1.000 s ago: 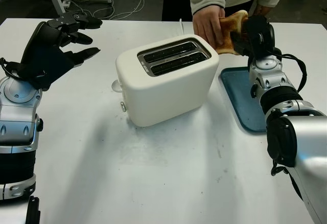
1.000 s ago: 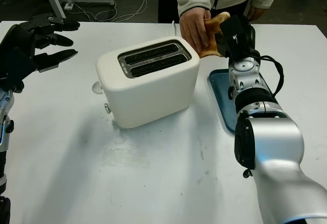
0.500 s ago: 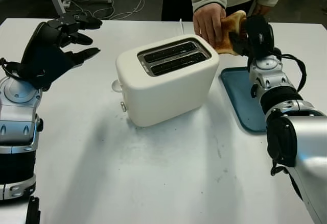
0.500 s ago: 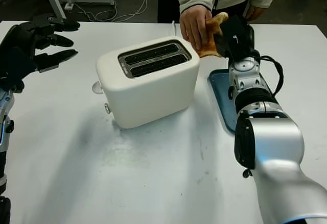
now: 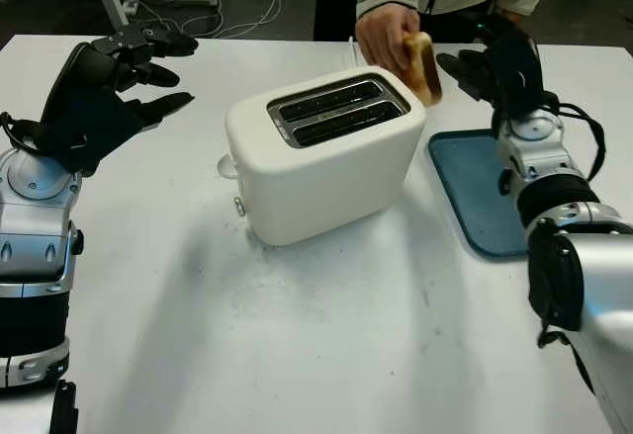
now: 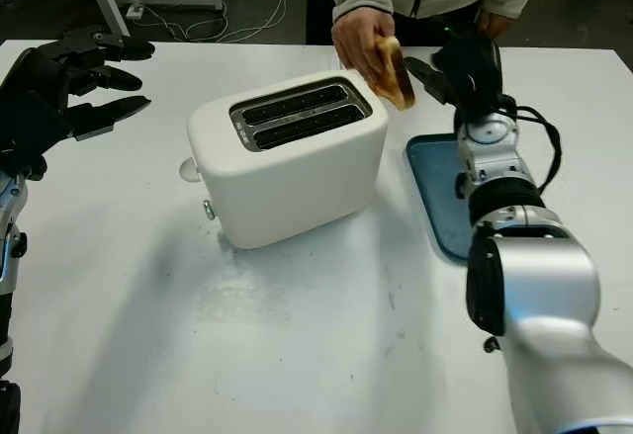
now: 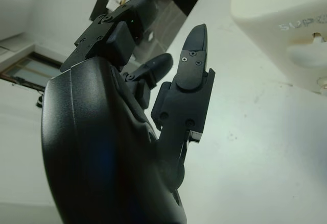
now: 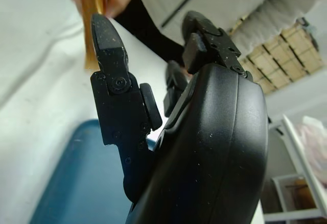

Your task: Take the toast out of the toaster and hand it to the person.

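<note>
Right hand [image 5: 495, 63] of mine is up over the blue tray's [image 5: 475, 192] far end, holding nothing, w/ toast [image 5: 421, 66] just beside it in the person's hand [image 5: 384, 37]. Person's cut off at the chest. Left hand [image 5: 104, 88] hangs unclosed, close to toaster [image 5: 321, 152], slots look bare.

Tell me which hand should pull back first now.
Right. The right hand is open beside the toast, which the person's hand holds. The left hand is open, close to the toaster.
</note>
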Motion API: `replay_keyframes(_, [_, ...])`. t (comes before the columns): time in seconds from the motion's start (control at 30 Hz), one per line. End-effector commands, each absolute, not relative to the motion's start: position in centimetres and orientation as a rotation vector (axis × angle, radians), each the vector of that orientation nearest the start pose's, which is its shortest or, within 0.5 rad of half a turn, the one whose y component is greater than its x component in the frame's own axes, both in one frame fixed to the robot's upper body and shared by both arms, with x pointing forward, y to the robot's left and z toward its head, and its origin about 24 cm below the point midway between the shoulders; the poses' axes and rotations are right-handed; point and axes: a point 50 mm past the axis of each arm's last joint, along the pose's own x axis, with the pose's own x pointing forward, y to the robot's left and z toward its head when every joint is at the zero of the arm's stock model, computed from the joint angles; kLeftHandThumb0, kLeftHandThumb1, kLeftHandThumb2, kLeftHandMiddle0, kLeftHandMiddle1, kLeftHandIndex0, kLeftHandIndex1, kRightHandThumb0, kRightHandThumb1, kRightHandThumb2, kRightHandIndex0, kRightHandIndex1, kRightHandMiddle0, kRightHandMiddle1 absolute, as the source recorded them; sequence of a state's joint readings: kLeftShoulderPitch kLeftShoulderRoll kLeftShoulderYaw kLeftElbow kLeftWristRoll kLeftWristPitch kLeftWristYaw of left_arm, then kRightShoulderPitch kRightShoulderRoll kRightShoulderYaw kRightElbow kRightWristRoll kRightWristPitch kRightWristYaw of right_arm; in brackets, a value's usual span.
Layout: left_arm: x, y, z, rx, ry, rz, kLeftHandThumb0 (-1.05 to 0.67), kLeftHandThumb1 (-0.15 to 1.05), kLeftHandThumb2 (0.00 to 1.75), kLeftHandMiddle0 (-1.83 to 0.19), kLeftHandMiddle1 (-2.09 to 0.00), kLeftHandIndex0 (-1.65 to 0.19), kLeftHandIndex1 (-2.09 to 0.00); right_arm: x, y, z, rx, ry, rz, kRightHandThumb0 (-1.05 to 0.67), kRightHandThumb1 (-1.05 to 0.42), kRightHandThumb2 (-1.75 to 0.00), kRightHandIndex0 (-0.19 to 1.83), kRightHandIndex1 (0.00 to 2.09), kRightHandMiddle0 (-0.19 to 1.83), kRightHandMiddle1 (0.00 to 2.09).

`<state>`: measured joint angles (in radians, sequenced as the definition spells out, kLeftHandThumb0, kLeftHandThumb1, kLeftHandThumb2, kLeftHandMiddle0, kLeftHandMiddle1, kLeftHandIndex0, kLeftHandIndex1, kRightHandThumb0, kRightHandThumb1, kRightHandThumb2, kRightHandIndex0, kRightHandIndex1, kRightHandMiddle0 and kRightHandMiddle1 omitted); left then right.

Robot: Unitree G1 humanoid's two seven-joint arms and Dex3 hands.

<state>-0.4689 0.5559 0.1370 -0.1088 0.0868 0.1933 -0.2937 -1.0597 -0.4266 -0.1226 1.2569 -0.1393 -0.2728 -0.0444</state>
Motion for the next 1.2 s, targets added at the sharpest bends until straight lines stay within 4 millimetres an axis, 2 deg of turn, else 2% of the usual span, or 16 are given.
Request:
replay_keyframes(0.0, [30.6,22.9,21.5,0.627,-0.343,-0.084,-0.19,0.87,0.17,-0.34,-0.93,-0.46,-0.51,40.2,-24.8,16.6,-0.396,-0.151,-0.214,-0.63,-0.91,-0.01,0.13,0.02,0.07,0.0])
replay_keyframes(0.1, [30.3,23.2,21.3,0.607,-0.346,-0.079,-0.18,0.88,0.17,-0.33,-0.93,-0.46,-0.51,39.3,-25.2,16.3,-0.447,-0.232,-0.226,-0.58,-0.92,-0.03,0.14,0.03,0.09,0.01])
replay_keyframes(0.13, [30.1,23.3,21.2,0.585,-0.35,-0.077,-0.18,0.88,0.17,-0.32,-0.93,-0.45,-0.5,38.8,-25.2,16.1,-0.475,-0.271,-0.223,-0.6,-0.92,-0.11,0.26,0.09,0.12,0.03])
replay_keyframes(0.2, [29.5,23.5,20.9,0.549,-0.354,-0.063,-0.2,0.88,0.18,-0.3,-0.93,-0.44,-0.5,37.5,-25.0,15.6,-0.485,-0.333,-0.211,-0.62,-0.92,-0.26,0.32,0.12,0.14,0.03])
replay_keyframes(0.23, [29.2,23.6,20.8,0.533,-0.353,-0.049,-0.26,0.89,0.18,-0.29,-0.93,-0.43,-0.5,36.6,-24.7,15.4,-0.481,-0.358,-0.205,-0.55,-0.92,-0.41,0.28,0.09,0.16,0.04])
replay_keyframes(0.33, [27.8,23.8,19.9,0.497,-0.377,-0.01,-0.28,0.9,0.17,-0.28,-0.92,-0.42,-0.48,33.0,-23.2,14.5,-0.464,-0.427,-0.155,-0.48,-0.92,-0.61,0.21,0.04,0.19,0.04])
replay_keyframes(0.4, [27.0,23.9,19.0,0.471,-0.384,0.017,-0.25,0.91,0.17,-0.27,-0.9,-0.41,-0.47,30.9,-22.4,13.7,-0.45,-0.439,-0.116,-0.47,-0.92,-0.65,0.2,0.02,0.19,0.03])
replay_keyframes(0.47, [26.1,23.6,17.7,0.415,-0.375,0.05,-0.25,0.92,0.17,-0.24,-0.88,-0.39,-0.45,29.3,-21.4,12.6,-0.394,-0.42,-0.08,-0.54,-0.92,-0.68,0.18,0.02,0.18,0.02])
replay_keyframes(0.6, [24.5,22.6,15.3,0.329,-0.351,0.105,-0.27,0.92,0.21,-0.17,-0.78,-0.32,-0.37,26.8,-19.7,10.4,-0.293,-0.399,0.005,-0.51,-0.92,-0.75,0.15,0.0,0.14,0.0])
replay_keyframes(0.7, [23.2,21.6,13.5,0.27,-0.342,0.134,-0.26,0.92,0.29,-0.12,-0.72,-0.27,-0.31,25.2,-18.3,9.5,-0.146,-0.392,0.051,-0.51,-0.92,-0.79,0.09,0.0,0.1,0.0])
replay_keyframes(0.9, [21.8,19.9,10.0,0.257,-0.287,0.138,-0.36,0.92,0.45,-0.08,-0.64,-0.23,-0.22,23.2,-16.7,9.5,0.12,-0.384,0.083,-0.63,-0.92,-0.82,0.0,0.0,0.0,0.0])
replay_keyframes(1.03, [21.9,19.4,8.3,0.213,-0.273,0.186,-0.42,0.92,0.52,-0.08,-0.61,-0.22,-0.19,24.0,-15.6,7.4,0.139,-0.253,0.084,-0.62,-0.92,-0.83,0.0,0.0,0.0,0.0])
replay_keyframes(1.17, [22.3,18.9,7.3,0.204,-0.256,0.154,-0.43,0.92,0.56,-0.11,-0.6,-0.25,-0.19,24.7,-15.0,5.1,0.176,-0.164,0.078,-0.49,-0.92,-0.89,0.0,0.0,0.01,0.0])
